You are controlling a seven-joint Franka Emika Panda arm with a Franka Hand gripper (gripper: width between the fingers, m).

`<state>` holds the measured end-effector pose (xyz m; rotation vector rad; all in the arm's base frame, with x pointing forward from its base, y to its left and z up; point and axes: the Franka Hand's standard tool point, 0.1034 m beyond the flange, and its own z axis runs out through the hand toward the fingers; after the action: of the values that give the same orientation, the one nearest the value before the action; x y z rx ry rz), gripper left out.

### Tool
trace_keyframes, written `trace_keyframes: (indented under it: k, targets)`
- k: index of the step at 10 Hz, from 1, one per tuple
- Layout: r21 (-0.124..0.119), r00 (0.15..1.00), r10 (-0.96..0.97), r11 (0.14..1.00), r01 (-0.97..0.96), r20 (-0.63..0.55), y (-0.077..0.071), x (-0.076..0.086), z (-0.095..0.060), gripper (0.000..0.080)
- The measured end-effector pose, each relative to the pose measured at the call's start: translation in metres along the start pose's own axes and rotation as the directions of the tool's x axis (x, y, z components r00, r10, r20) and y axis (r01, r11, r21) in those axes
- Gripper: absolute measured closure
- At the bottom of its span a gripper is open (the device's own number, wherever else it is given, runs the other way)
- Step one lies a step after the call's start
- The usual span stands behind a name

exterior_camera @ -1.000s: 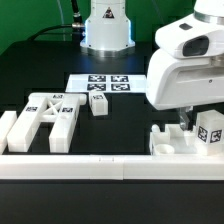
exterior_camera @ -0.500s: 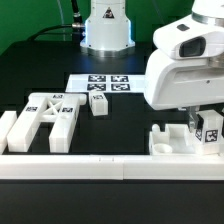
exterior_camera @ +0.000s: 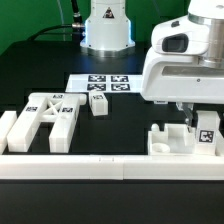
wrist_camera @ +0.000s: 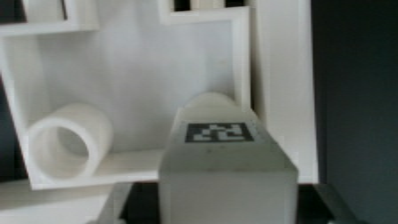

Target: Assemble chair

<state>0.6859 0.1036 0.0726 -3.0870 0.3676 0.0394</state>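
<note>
My gripper [exterior_camera: 202,117] hangs under the big white arm at the exterior view's right. It is shut on a white blocky chair part with a black-and-white tag [exterior_camera: 207,128]. In the wrist view the tagged part [wrist_camera: 221,135] fills the space between the jaws of my gripper [wrist_camera: 221,202]. Behind it lies a flat white chair panel [wrist_camera: 151,80] with a round peg [wrist_camera: 63,150]. In the exterior view, that panel [exterior_camera: 172,141] sits on the table just left of the held part. An X-braced frame [exterior_camera: 48,114] lies at the exterior view's left, and a small white block [exterior_camera: 98,104] lies beside it.
The marker board [exterior_camera: 100,84] lies flat on the dark table behind the small block. A long low white border rail [exterior_camera: 100,166] runs along the front edge. The arm's base [exterior_camera: 106,30] stands at the back.
The jaws have closed on the tagged part. The arm has shifted slightly toward the exterior view's left, and the part sits about as high as before.
</note>
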Motion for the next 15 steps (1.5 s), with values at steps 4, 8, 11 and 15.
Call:
trace_keyframes:
  k: [4, 8, 11, 15]
  targets:
    - [0.031, 0.877, 0.479, 0.877, -0.48, 0.027, -0.0024, -0.0006, 0.0006, 0.0509]
    - [0.023, 0.704, 0.709, 0.704, -0.71, 0.037, -0.0057, -0.0014, 0.0003, 0.0509]
    - [0.022, 0.698, 0.715, 0.698, -0.716, 0.037, -0.0053, -0.0014, 0.0005, 0.0508]
    - [0.014, 0.887, 0.461, 0.887, -0.462, 0.019, -0.0081, -0.0037, 0.0008, 0.0158]
